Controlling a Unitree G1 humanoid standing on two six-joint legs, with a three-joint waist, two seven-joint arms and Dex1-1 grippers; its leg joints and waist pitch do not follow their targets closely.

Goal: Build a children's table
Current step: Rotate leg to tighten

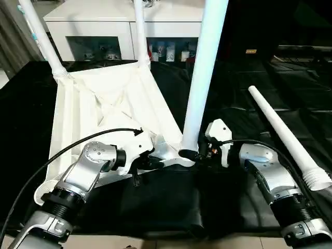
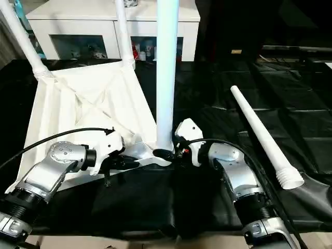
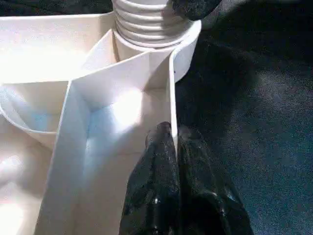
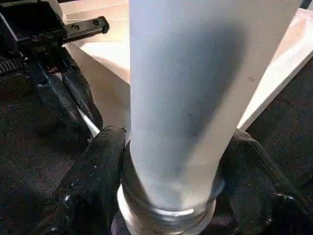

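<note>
The table top (image 1: 104, 111) lies underside up on the surface (image 1: 270, 98)'s left; three legs (image 1: 205, 67) stand in its corner sockets; a fourth leg (image 1: 282, 132) lies to the right; a cabinet (image 1: 104, 31) stands behind.

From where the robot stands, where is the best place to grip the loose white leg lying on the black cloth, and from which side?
Probably from above, on the plain tube of the loose leg just above its ribbed flared end. It lies flat on the black cloth with that end nearest the right gripper; the ribs would likely seat the fingers poorly.
</note>
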